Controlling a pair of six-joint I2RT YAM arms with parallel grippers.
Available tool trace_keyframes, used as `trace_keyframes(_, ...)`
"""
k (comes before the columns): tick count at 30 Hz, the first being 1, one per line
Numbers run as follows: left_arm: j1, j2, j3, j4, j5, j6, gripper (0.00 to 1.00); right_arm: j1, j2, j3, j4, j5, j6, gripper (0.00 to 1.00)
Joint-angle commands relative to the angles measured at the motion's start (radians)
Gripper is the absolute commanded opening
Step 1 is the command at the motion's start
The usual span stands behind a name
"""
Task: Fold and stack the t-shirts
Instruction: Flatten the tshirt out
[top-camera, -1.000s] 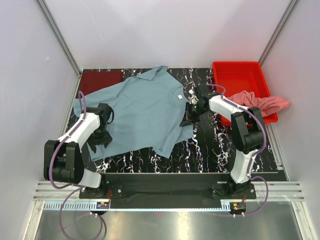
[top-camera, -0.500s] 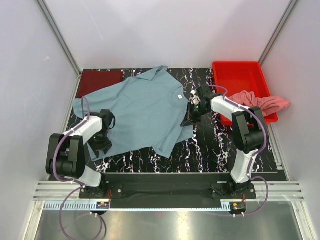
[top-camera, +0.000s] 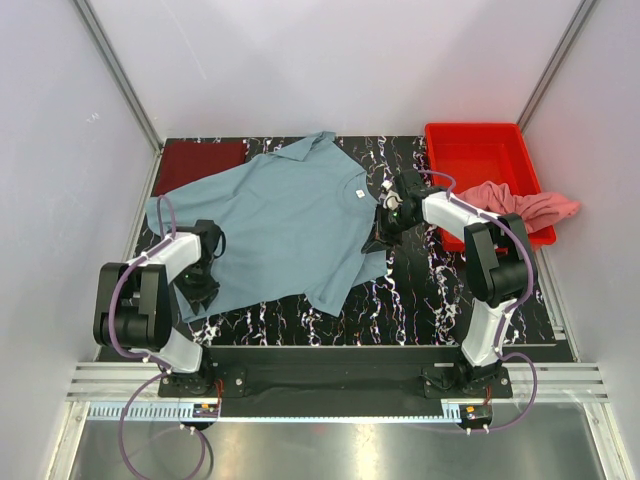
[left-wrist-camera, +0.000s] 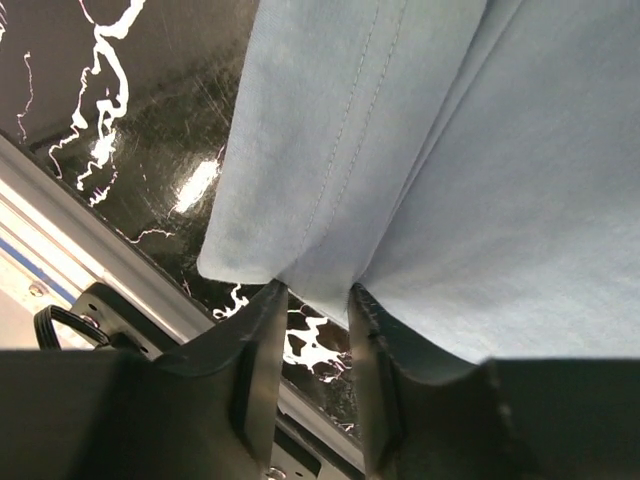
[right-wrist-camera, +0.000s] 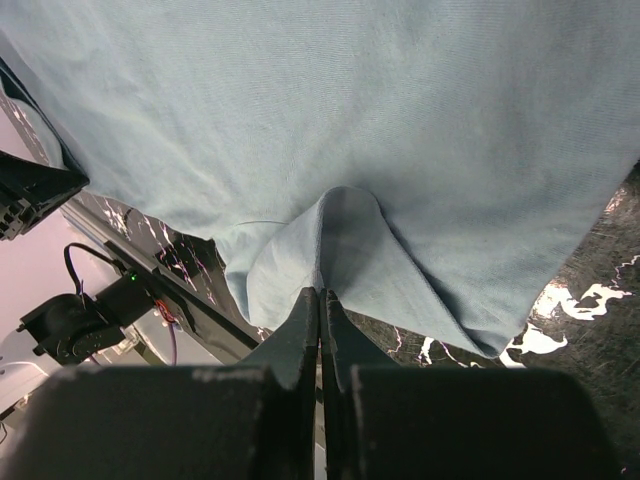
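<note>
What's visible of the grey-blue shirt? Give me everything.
The grey-blue shirt is soft, plain matte cloth with a collar, short sleeves, stitched hems and a small white tag. It lies spread nearly flat and skewed on the black marbled table, collar toward the right. The right pincer is shut on its right edge, tenting a small fold. The left pincer sits at the left hem with cloth gathered at its tips; a firm grip cannot be confirmed.

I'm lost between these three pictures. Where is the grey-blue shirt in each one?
Top external: the grey-blue shirt lies spread across the middle.
Left wrist: the shirt fills the upper right.
Right wrist: the shirt covers most of the picture.
Shared landmark: the black white-veined table, seen in all three.
</note>
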Motion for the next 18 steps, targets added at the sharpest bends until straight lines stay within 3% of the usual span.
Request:
trace_keyframes(1, 0.010, 0.008, -0.004, 0.030, -0.028, 0.007, 0.32, -0.007, -0.024, 0.012, 0.021, -0.024, -0.004, 0.00)
trace_keyframes(6, 0.010, -0.009, 0.013, 0.020, -0.013, 0.026, 0.12, -0.005, -0.023, 0.023, 0.007, -0.011, -0.015, 0.00)
trace_keyframes(7, 0.010, -0.016, 0.024, 0.016, -0.013, 0.029, 0.01, -0.007, -0.021, 0.026, 0.003, -0.009, -0.018, 0.00)
trace_keyframes(18, 0.045, -0.277, 0.116, -0.056, 0.058, 0.056, 0.00, -0.008, -0.044, 0.070, -0.051, 0.046, -0.021, 0.00)
